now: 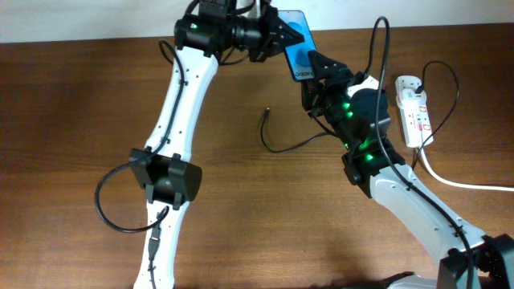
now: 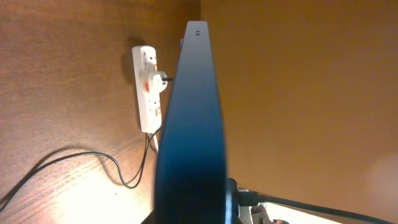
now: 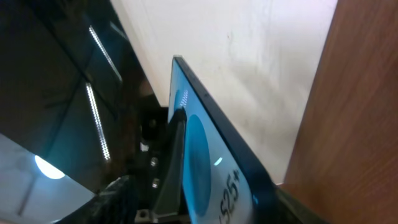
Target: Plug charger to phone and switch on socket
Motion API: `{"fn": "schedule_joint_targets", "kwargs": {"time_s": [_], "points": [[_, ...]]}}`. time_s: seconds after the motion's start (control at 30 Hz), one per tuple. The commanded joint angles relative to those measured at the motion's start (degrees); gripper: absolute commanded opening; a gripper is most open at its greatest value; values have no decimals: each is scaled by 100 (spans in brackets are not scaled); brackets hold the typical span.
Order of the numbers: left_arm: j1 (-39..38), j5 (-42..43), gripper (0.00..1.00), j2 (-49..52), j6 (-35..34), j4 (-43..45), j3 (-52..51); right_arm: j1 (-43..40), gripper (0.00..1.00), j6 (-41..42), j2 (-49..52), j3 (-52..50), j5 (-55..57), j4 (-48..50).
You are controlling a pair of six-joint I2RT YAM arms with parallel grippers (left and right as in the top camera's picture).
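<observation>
The phone (image 1: 299,44), blue-screened, is held up above the table's far edge. My left gripper (image 1: 279,36) is shut on its upper part; in the left wrist view the phone (image 2: 193,93) shows edge-on, hiding the jaws. My right gripper (image 1: 315,68) is opening at the phone's lower end; in the right wrist view its fingers (image 3: 236,199) lie against the screen and back of the phone (image 3: 205,155). The charger cable (image 1: 293,147) lies loose on the table with its tip (image 1: 267,112) free. The socket (image 1: 414,112) lies at the right, but left of centre in the left wrist view (image 2: 148,93).
A thick white cord (image 1: 458,181) runs from the socket to the right edge. A white plug (image 2: 158,81) sits in the socket, and the thin black cable (image 2: 93,158) loops away from it over the wooden table. A pale wall stands behind the table.
</observation>
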Motion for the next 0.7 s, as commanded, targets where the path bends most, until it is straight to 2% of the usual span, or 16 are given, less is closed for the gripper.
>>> {"fn": "schedule_joint_targets", "kwargs": {"time_s": [0.0,0.1,0.13,0.23,0.3,0.37,0.4,0.47,0.6,0.67], "points": [[422,321,0,-98,442,-33,111,22,79,-131,-37,85,-15,24],[973,529,0,-98,1598,-765,111,22,98,-1506,-37,85,-195,13],[1117,527,0,-98,1838,-1027,111,22,99,-2057,-37,85,-387,-129],[1628,761,0,-98,2420,-1659,111,22,98,-2879,-37,85,-704,-1414],[1725,761,0,-98,2929,-2039,111,22,98,-3595,-39,85,-981,-2070],[1729,756,0,-98,3794,-2597,111,22,98,-4343,-44,85,-1027,-3198],[1729,737,0,-98,3993,-2728,111,22,98,-4568,-44,85,-1088,-3558],[1729,-37,0,-98,4151,-3169,111,24,98,-5272,-44,85,-1285,-4483],[1729,-79,0,-98,4522,-3346,111,24,99,-6804,-44,87,-1690,-5366],[1738,-26,0,-98,4597,-3333,111,24,96,-7191,-44,146,-1665,-5853]]}}
